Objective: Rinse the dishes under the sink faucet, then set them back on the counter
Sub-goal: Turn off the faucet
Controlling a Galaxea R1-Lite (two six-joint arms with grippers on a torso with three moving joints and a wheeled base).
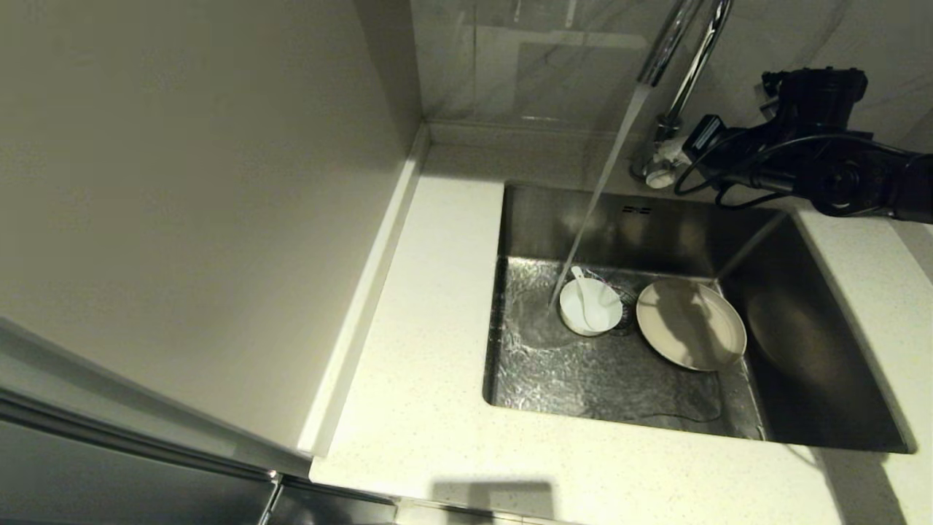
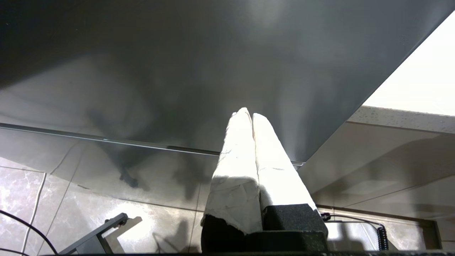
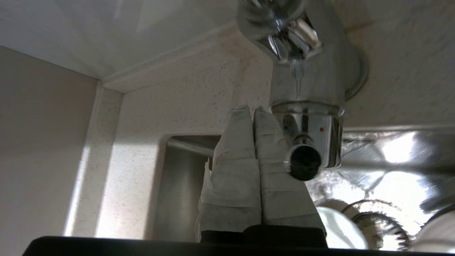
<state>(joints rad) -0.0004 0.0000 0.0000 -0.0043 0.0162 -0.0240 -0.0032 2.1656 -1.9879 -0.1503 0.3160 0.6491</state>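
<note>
While the right gripper [image 3: 253, 111] sits with its two white-wrapped fingers [image 3: 234, 170] pressed together and holding nothing, its tips lie just beside the lever [image 3: 302, 161] on the cylindrical base of the tall shiny chrome gooseneck faucet [image 3: 307, 89]; whether they touch the lever cannot be told. Only the right wrist view shows this closeness and the small red and blue marks on the base. The head view shows instead the black right arm [image 1: 816, 157] reaching in from the right to the foot of the faucet, and water [image 1: 594, 197] running in a slanted stream from the spout into the deep square stainless-steel sink [image 1: 816, 343]. On the wet sink floor the small round white bowl [image 1: 591, 307] sits just right of where the stream lands, with the short white spoon [image 1: 585, 290] lying in it, partly over the round metal drain strainer [image 1: 625, 306]. The wider flat cream-beige round plate [image 1: 691, 324] lies just to the right of the bowl. The pale off-white speckled stone counter [image 1: 430, 306] surrounds the sink, with a grey wall panel [image 1: 182, 182] rising on its left. The left gripper [image 2: 251, 114] shows only in its own wrist view, its white-wrapped fingers together and empty, pointing at a dark grey cabinet face [image 2: 177, 71] above a marbled tile floor [image 2: 89, 206].
</note>
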